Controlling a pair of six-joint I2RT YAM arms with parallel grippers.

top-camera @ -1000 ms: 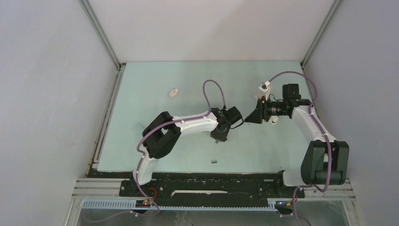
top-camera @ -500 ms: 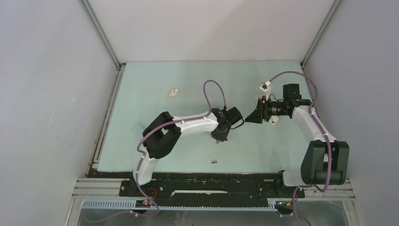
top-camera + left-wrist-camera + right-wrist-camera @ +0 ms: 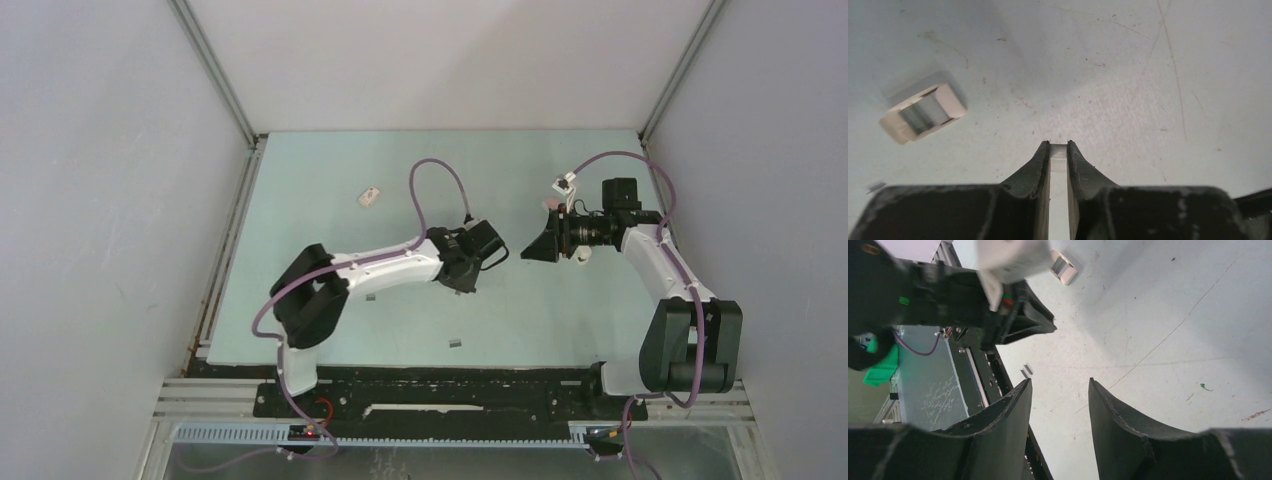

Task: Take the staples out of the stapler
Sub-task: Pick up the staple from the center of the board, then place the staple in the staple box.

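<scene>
My left gripper [image 3: 1058, 145] is shut on a short ribbed silver strip of staples [image 3: 1058, 159], pinched between the fingertips just above the table. From above, that gripper [image 3: 461, 288] points down near the table's middle. Another strip of staples [image 3: 456, 343] lies near the front edge, also in the right wrist view [image 3: 1026, 371]. A small dark strip [image 3: 372, 296] lies under the left forearm. My right gripper [image 3: 528, 250] hovers to the right, facing the left one, open [image 3: 1060, 382] with nothing between its fingers. The stapler shows in no view.
A small open white box [image 3: 371, 196] lies on the pale green table at the back left, and shows in both wrist views [image 3: 923, 112] [image 3: 1064, 267]. The black base rail [image 3: 450, 390] runs along the table's near edge. Grey walls enclose the left, back and right sides.
My left jaws have closed on the staple strip. The left arm's elbow has swung left and stretched out, lifting the gripper slightly. The right arm has not moved.
</scene>
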